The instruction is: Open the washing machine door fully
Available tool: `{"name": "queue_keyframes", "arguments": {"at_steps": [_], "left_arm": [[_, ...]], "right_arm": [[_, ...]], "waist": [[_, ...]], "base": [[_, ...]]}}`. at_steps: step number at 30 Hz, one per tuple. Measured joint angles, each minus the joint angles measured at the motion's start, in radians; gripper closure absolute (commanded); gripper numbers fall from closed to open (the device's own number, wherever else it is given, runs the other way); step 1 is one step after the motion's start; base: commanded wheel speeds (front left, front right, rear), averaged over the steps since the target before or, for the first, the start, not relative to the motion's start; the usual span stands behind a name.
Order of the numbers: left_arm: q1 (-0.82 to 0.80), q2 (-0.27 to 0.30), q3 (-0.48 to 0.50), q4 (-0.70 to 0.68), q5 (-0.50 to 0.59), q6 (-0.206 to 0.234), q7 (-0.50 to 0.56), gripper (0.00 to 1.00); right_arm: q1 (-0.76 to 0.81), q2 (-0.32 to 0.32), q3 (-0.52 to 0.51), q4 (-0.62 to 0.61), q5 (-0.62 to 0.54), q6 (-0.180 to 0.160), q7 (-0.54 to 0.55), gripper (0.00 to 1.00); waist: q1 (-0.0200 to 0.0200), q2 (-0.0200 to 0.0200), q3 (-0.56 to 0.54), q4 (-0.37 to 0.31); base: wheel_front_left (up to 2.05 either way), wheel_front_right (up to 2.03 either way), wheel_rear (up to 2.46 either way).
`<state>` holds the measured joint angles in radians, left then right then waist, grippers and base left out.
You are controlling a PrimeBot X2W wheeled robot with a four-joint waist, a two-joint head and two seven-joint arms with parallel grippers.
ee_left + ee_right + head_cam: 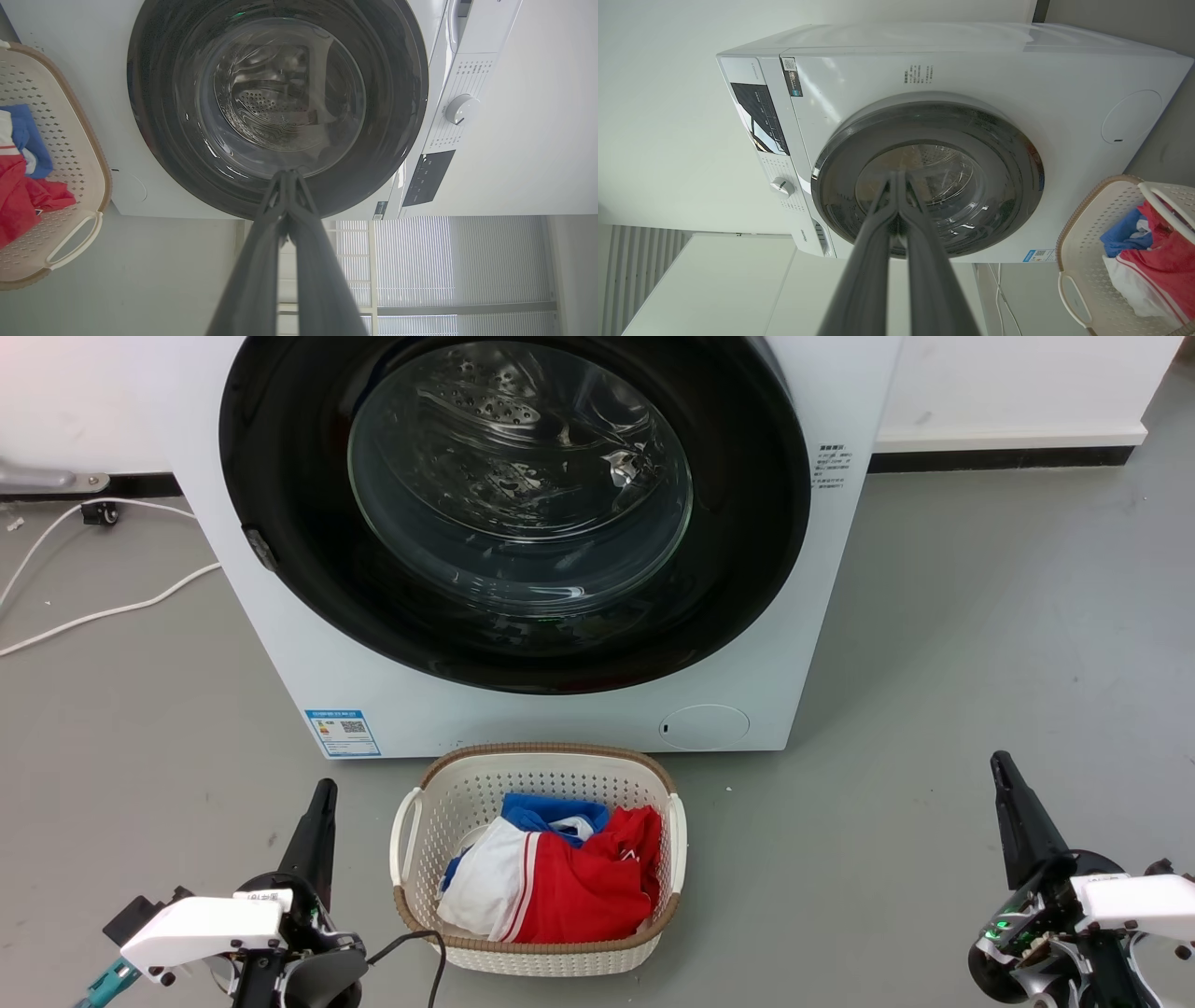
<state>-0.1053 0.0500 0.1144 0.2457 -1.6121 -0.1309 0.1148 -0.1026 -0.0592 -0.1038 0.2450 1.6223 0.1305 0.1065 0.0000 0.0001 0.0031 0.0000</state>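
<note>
The white washing machine [233, 607] stands straight ahead on the grey floor. Its round glossy black washing machine door [756, 551] lies flat against the front, and the steel drum shows through the glass window. My left gripper [324, 791] is low at the left, shut, well short of the machine. Low at the right, my right gripper [1001, 763] is also shut and empty. The left wrist view has the door [154, 116] beyond the shut left gripper [287, 173]. Beyond the shut right gripper [896, 175], the right wrist view has the door [1008, 163] and the machine [1064, 93].
A white laundry basket [540, 767] with red, white and blue clothes sits on the floor right in front of the machine, between my arms. White cables [112, 609] trail over the floor at the left. A white wall with a dark skirting [999, 457] runs behind.
</note>
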Motion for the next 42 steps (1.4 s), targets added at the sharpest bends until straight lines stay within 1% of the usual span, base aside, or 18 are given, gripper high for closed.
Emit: {"name": "queue_keyframes", "arguments": {"at_steps": [21,22,26,31,36,42], "left_arm": [[0.000,0.000,0.000,0.000,0.000,0.000,0.000,1.00],[0.001,0.000,0.000,0.002,0.000,0.000,0.000,0.00],[0.032,-0.005,-0.005,0.033,0.000,0.000,-0.004,0.00],[0.042,-0.005,-0.013,0.017,0.016,0.000,-0.026,0.00],[0.045,-0.005,-0.005,0.005,0.086,0.000,-0.051,0.00],[0.046,-0.005,-0.002,-0.034,0.206,0.026,-0.078,0.00]], "right_arm": [[0.000,0.002,-0.002,0.000,-0.003,0.000,0.001,1.00],[0.001,0.002,-0.002,0.002,-0.003,0.000,0.001,0.00],[0.032,0.006,-0.001,0.032,-0.003,-0.002,-0.001,0.00],[0.047,0.007,-0.003,0.027,-0.019,-0.002,-0.026,0.00],[0.059,0.007,-0.020,0.009,-0.103,-0.002,-0.050,0.00],[0.069,0.007,-0.032,-0.032,-0.235,-0.002,-0.073,0.00]], "waist": [[0.0000,0.0000,0.000,0.000],[0.0000,0.0000,0.000,0.000],[0.0000,0.0000,0.000,0.000],[0.0000,0.0000,0.001,0.000],[0.0000,0.0000,0.001,0.000],[0.0000,0.0000,0.002,0.000]], "base": [[0.00,0.00,0.00],[0.00,0.00,0.00],[0.00,0.00,0.00],[0.00,0.00,0.00],[0.00,0.00,0.00],[0.00,0.00,0.00]]}}
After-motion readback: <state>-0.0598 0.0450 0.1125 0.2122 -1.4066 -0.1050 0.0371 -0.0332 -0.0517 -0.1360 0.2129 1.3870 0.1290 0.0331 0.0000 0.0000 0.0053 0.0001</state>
